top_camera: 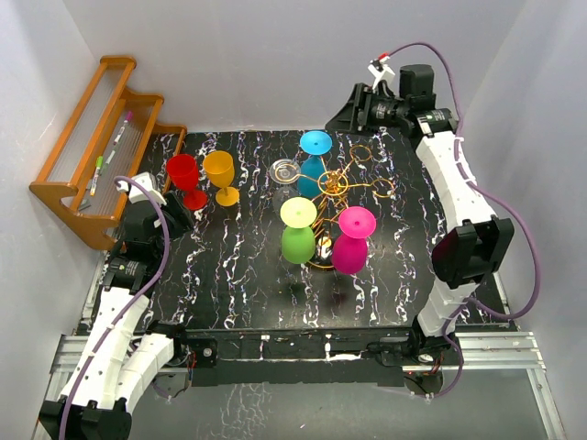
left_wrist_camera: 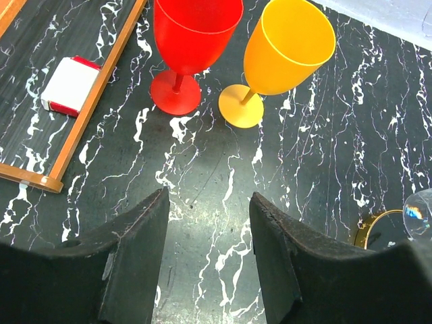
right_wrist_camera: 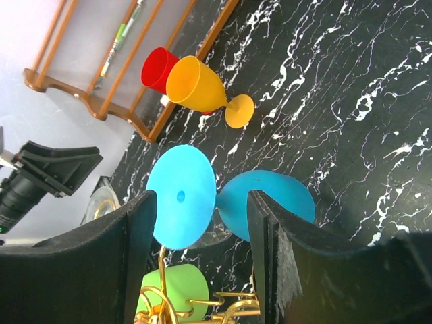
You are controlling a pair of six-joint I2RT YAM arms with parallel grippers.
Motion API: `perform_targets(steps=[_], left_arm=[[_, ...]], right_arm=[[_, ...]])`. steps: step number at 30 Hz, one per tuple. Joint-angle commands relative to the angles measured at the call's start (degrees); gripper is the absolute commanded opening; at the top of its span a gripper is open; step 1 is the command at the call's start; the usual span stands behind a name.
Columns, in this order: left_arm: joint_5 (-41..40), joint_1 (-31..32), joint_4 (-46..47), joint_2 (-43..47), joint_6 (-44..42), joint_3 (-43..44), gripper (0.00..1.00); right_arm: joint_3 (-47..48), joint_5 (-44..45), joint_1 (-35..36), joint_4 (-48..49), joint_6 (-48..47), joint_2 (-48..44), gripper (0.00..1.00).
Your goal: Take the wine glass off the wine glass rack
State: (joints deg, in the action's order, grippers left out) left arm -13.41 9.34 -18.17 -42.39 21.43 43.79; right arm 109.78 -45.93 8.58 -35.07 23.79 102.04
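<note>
Right gripper: jaws apart, nothing clamped. The blue glass sits straight ahead of the gap, with foot and bowl both framed between the fingers. The top view shows space between gripper and glass, so no contact yet.

The blue glass hangs bowl-down with its foot caught in a loop of the rack, on the side nearest these jaws. I judge that this explains the approach from the rear: the stem can slide outward off its arm toward the gripper without crossing another glass.

The green glass and pink glass hang beyond the blue one from these jaws. The clear glass hangs off to one side.

Left gripper: jaws apart and empty, with bare table under the gap. The red glass and orange glass stand upright ahead of the fingertips, not touching them. This is probably the set-down area, and the left arm here is well apart from the rack.

Step, as judged: pre-grasp on the blue glass. Next the jaws must advance to the stem, close gently, then ease the foot out of the loop.

Risk: the wire rack looks light, and a skewed pull could drag it and swing the neighbouring glasses.
</note>
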Motion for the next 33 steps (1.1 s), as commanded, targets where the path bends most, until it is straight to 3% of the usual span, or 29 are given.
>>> perform_targets(steps=[1, 11, 24, 33], left_arm=[[0.57, -0.20, 0.28, 0.46, -0.25, -0.33, 0.50], [0.94, -0.21, 0.24, -0.01, -0.44, -0.25, 0.50], [1.88, -0.20, -0.10, -1.72, -0.94, 0.14, 0.50], [1.57, -0.21, -0.11, -1.92, -0.99, 0.15, 0.50]], right_arm=[[5.07, 5.12, 3.28, -3.10, -4.09, 2.15, 0.58], [5.27, 9.75, 5.04, -4.19, -5.11, 1.96, 0.55], [3.96, 5.82, 5.05, -3.26, -4.79, 0.49, 0.26], [3.39, 6.63, 5.12, -1.30, -3.37, -1.57, 0.13]])
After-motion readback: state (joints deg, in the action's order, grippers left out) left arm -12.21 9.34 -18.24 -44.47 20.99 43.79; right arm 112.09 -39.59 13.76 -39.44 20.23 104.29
